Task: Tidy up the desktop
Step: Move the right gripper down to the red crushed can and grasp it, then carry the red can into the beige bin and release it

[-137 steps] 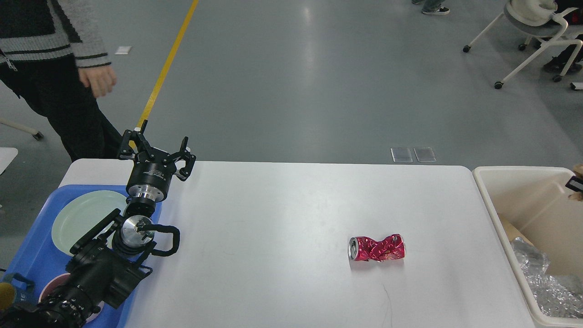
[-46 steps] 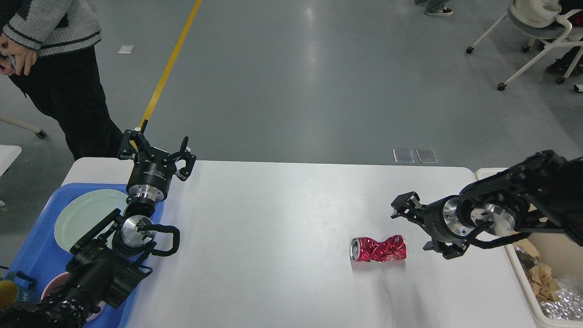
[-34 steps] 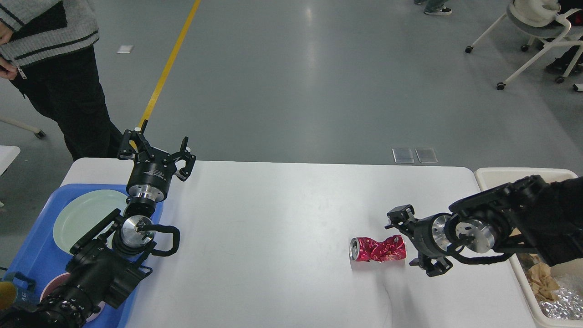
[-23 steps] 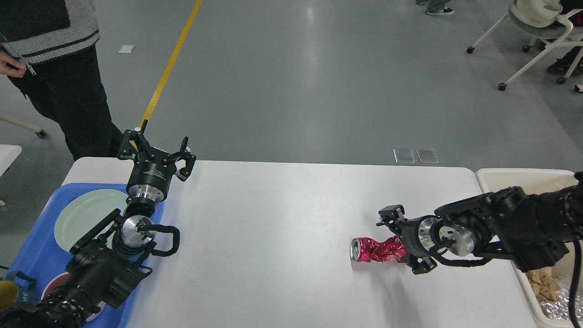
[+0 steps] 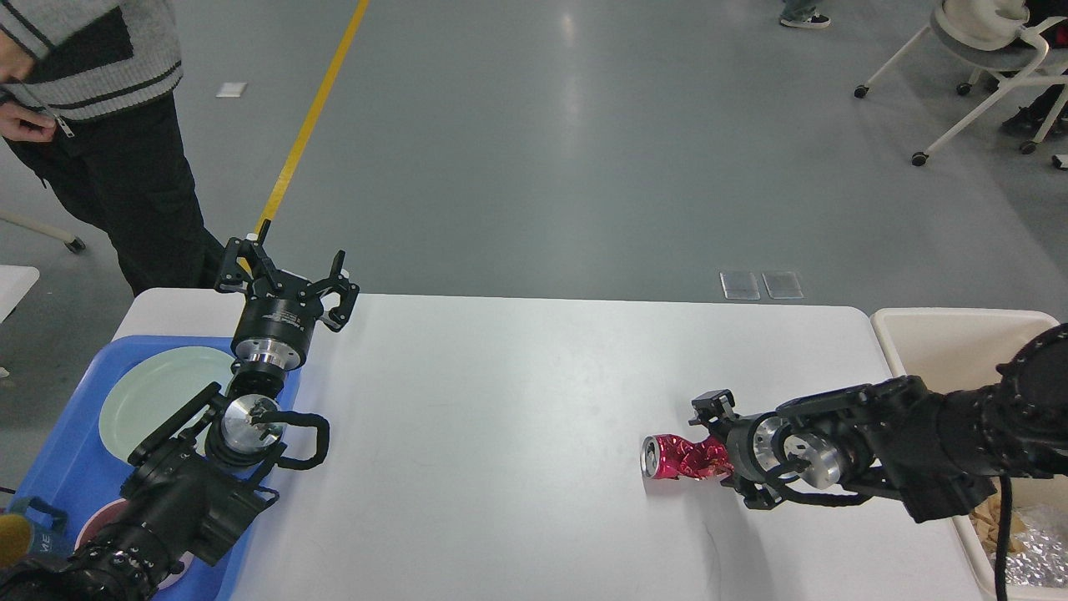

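Table [image 5: 517, 434] clutter: one crushed can [image 5: 680, 458], light, thin, sharp-creased, between our right gripper [image 5: 719, 446] jaws, spread around its end; left gripper [image 5: 284, 280] jaws spread, empty.

**Arm and gripper pose**

The black seven-joint left arm [image 5: 167, 492] is seen entering from the lower left, with its silver-ringed wrist bent upward. Its black two-finger left gripper [image 5: 288, 271] is raised at the far end, fingers [image 5: 238, 259] spread wide apart, nothing held. The black right arm [image 5: 918, 442] is stretched in low from the right edge. Its black two-finger right gripper [image 5: 717, 451] is pointed leftward, one finger above and one below, though whether they are closed cannot be told.
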{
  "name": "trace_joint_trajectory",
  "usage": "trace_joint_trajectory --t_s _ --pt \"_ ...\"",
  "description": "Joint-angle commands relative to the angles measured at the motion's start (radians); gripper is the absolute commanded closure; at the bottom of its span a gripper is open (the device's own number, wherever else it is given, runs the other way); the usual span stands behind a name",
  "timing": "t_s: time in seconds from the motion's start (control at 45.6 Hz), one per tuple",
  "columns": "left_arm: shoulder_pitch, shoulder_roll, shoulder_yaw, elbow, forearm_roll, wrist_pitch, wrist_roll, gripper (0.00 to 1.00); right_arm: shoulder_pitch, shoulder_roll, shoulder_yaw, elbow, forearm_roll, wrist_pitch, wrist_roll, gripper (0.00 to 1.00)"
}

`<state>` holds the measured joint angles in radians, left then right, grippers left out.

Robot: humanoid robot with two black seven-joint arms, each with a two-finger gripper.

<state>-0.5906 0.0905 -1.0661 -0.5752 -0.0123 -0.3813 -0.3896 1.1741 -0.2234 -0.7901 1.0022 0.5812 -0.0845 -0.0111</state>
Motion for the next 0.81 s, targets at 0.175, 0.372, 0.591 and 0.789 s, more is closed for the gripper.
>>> trace_joint_trajectory --t_s 0.175,0.372,0.591,0.789 --pt "0.0 0.0 0.0 0.0 0.0 -0.001 0.0 0.03 -0.011 0.009 0.012 0.012 -0.006 -0.072 0.0 1.0" --pt "0.0 0.0 0.0 0.0 0.0 -0.001 0.0 0.03 -0.001 0.012 0.012 0.015 -0.006 -0.075 0.0 1.0" --pt "0.0 0.0 0.0 0.0 0.0 -0.001 0.0 0.03 0.05 -0.01 0.008 0.041 -0.017 -0.072 0.0 1.0" --pt "0.0 0.0 0.0 0.0 0.0 0.001 0.0 0.03 0.217 -0.129 -0.006 0.18 -0.047 -0.052 0.0 1.0"
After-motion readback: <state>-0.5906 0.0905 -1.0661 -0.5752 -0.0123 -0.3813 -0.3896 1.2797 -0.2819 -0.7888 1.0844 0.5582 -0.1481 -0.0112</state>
